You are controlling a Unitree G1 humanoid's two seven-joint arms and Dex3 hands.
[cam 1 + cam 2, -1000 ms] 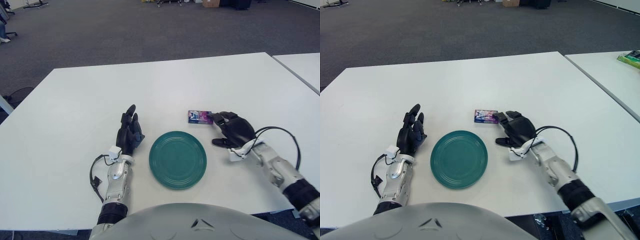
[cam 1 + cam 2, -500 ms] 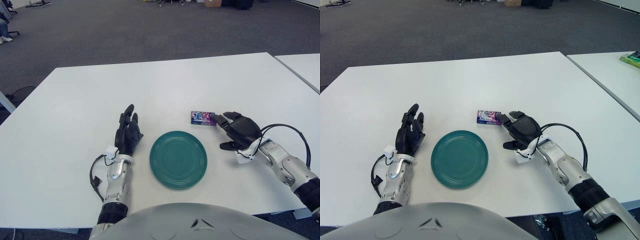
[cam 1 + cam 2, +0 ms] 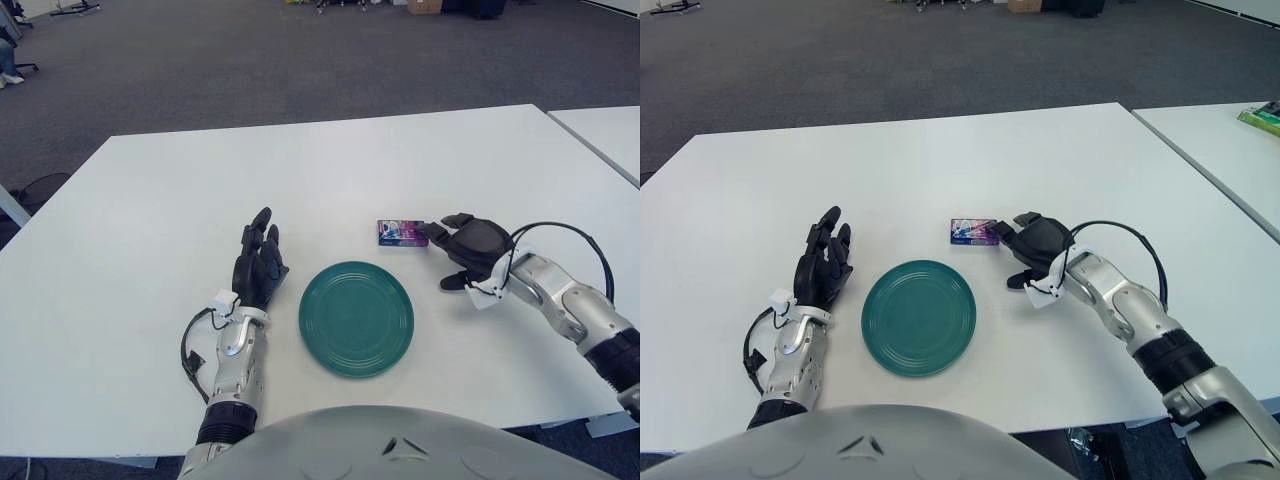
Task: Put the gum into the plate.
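Observation:
The gum (image 3: 402, 233), a small purple and blue pack, lies flat on the white table (image 3: 300, 170) just beyond the right side of the green plate (image 3: 356, 318). The plate holds nothing. My right hand (image 3: 462, 246) is directly right of the pack, turned partly on its side. Its fingertips (image 3: 432, 233) reach the pack's right end, and the thumb (image 3: 451, 283) sticks out below, off the pack. The hand is open and holds nothing. My left hand (image 3: 258, 265) shows left of the plate, fingers straight and pointing away from me, also holding nothing.
A black cable (image 3: 565, 232) loops over my right wrist. A second white table (image 3: 1230, 140) stands to the right across a narrow gap, with a green item (image 3: 1261, 117) on it. Grey carpet lies beyond the table's far edge.
My right hand has rolled more onto its side and its forearm has swung outward. The fingertips stay at the gum's right end. Gum, plate and left hand have not moved.

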